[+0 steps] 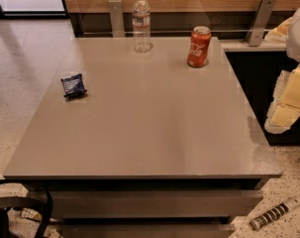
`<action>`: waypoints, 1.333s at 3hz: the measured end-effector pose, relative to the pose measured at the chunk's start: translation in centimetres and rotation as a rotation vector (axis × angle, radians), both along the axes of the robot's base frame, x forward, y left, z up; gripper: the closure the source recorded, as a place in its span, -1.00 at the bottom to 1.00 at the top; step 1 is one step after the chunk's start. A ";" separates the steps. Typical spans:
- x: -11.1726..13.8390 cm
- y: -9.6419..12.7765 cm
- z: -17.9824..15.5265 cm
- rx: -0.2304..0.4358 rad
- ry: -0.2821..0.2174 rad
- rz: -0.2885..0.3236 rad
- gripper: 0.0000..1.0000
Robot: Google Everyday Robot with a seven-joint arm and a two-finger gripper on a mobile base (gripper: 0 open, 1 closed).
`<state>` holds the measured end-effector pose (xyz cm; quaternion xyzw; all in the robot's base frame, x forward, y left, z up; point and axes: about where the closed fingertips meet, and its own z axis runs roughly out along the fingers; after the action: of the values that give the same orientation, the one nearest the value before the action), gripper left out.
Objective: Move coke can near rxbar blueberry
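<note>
The coke can [199, 46], red with white script and a silver top, stands upright near the far right of the grey table [144, 133]. The rxbar blueberry [74, 86], a small crinkled dark blue wrapper, lies flat near the table's left edge, far from the can. My gripper [286, 110] shows as pale yellowish-white parts at the right edge of the view. It is off the table's right side, lower and to the right of the can, touching nothing.
A clear plastic water bottle [141, 23] stands at the table's far edge, left of the can. A wooden wall with metal brackets [261, 21] runs behind. A dark chair part [21, 212] sits at the bottom left, on speckled floor.
</note>
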<state>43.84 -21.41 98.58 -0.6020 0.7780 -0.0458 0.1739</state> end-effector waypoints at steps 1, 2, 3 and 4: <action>0.0 0.0 0.0 0.000 0.000 0.000 -1.00; 1.7 -1.2 0.7 0.019 -0.050 -0.039 -1.00; 4.6 -3.6 1.4 0.085 -0.149 -0.138 -1.00; 7.4 -5.1 1.1 0.205 -0.243 -0.208 -1.00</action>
<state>51.28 -26.52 99.69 -0.4876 0.8097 -0.0563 0.3216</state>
